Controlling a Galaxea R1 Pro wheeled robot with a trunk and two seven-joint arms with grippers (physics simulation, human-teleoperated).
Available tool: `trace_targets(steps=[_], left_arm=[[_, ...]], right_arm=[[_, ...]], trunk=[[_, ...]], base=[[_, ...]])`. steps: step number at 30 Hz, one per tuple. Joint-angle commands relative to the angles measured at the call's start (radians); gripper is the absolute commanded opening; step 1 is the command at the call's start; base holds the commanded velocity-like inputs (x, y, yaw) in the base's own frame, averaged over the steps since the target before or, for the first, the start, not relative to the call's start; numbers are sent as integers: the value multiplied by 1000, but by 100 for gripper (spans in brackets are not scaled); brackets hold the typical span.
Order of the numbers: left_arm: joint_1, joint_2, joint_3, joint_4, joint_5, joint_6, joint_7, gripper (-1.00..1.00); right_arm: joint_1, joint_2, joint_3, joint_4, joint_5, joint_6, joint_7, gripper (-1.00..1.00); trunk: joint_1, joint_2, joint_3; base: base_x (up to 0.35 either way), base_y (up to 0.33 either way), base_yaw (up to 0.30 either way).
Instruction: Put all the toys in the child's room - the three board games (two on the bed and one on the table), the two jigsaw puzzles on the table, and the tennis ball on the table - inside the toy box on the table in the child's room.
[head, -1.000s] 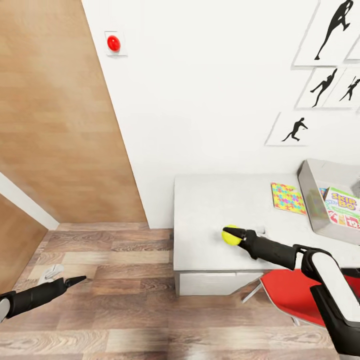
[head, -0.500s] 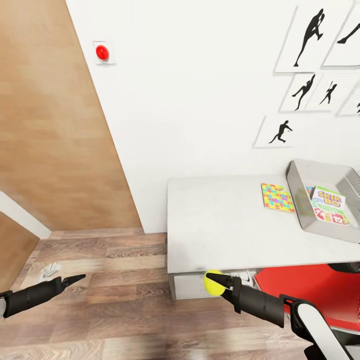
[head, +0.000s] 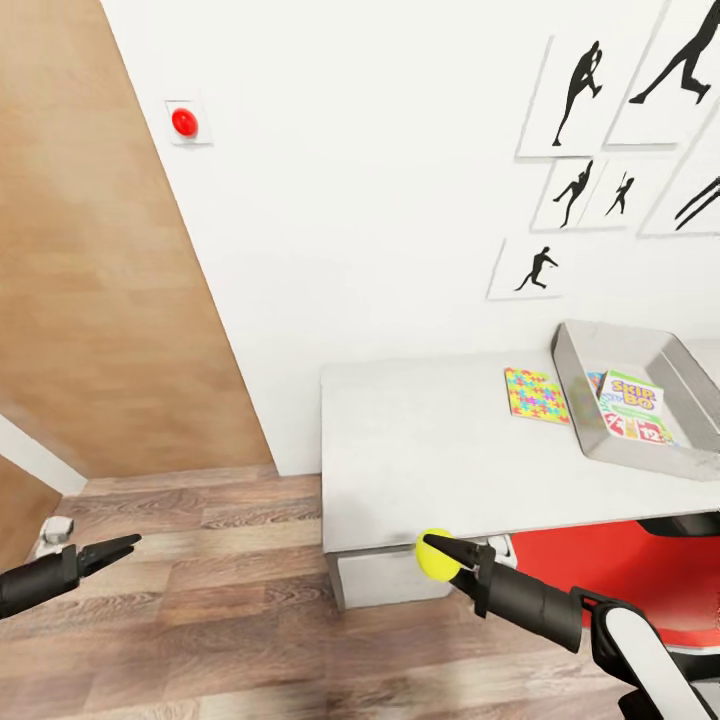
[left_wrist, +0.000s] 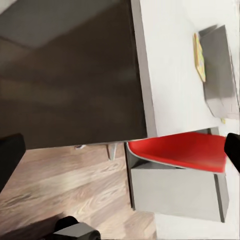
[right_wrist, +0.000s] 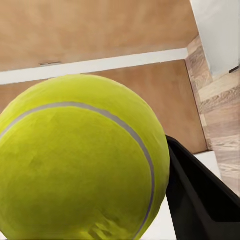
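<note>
My right gripper (head: 441, 553) is shut on the yellow-green tennis ball (head: 434, 556), held just in front of the table's (head: 420, 450) near edge. Up close in the right wrist view, the tennis ball (right_wrist: 80, 160) has a black finger (right_wrist: 200, 195) against its side. A colourful jigsaw puzzle (head: 535, 395) lies flat on the table beside the light grey toy box (head: 578, 395). A white-green board game (head: 632, 405) lies inside the box. My left gripper (head: 120, 548) hangs open over the wood floor at far left. The left wrist view shows the table (left_wrist: 165, 60), jigsaw puzzle (left_wrist: 199, 57) and toy box (left_wrist: 220, 75).
A red chair (head: 600, 565) is tucked under the table on the right, next to a grey drawer unit (head: 380, 580). A wooden door panel (head: 90, 300) fills the left. A red button (head: 183, 122) and athlete pictures (head: 575, 95) are on the white wall.
My right gripper has carried the ball back from over the tabletop to below its front edge. The whole view has turned rightward. The left gripper sits slightly higher and further left.
</note>
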Motion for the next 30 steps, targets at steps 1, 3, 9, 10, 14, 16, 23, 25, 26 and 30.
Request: trace_targets(steps=[1,3,9,10,14,16,23,25,26,30], left_arm=[[1,2,5,6,3,8,-26,100],[2,6,10,12,1,6,-58,100],[2,22,19,17,-2,5,-134,100],[3,27,19,17,-2,5,-154,100],[5,42,20,18,-2,4,-206,100],[6,45,20,18,-3,2,-223,100],[9,53,20,18,-3,-2,-247,100],[9,53,20,18,-3,-2,-254,100],[9,53,21,18,-3,-2,-257,100],[9,53,21,18,-3,-3,-271,100]], right_arm=[[0,-2,-2,0,10,1,14,-100],[0,-3,-6,0,12,1,19,-100],[0,-3,-10,0,65,0,23,-100],[0,-2,-10,0,79,0,25,-100],[0,-3,-9,0,108,-21,31,-100],[0,-3,-9,0,124,-36,36,-100],[0,-2,-9,0,236,-60,135,-100],[0,-3,-9,0,260,-75,150,-100],[0,-3,-10,0,266,-83,156,-100],[1,-4,-9,0,286,-130,223,-100]], trunk=[[1,-2,0],[1,-2,3],[1,-2,13],[1,-2,14],[1,-2,21],[1,-2,24],[1,-2,35],[1,-2,38],[1,-2,40],[1,-2,46]], base=[[0,0,-87],[0,0,-86],[0,0,-85],[0,0,-85],[0,0,-85],[0,0,-86],[0,0,-95],[0,0,-84],[0,0,-82],[0,0,-63]])
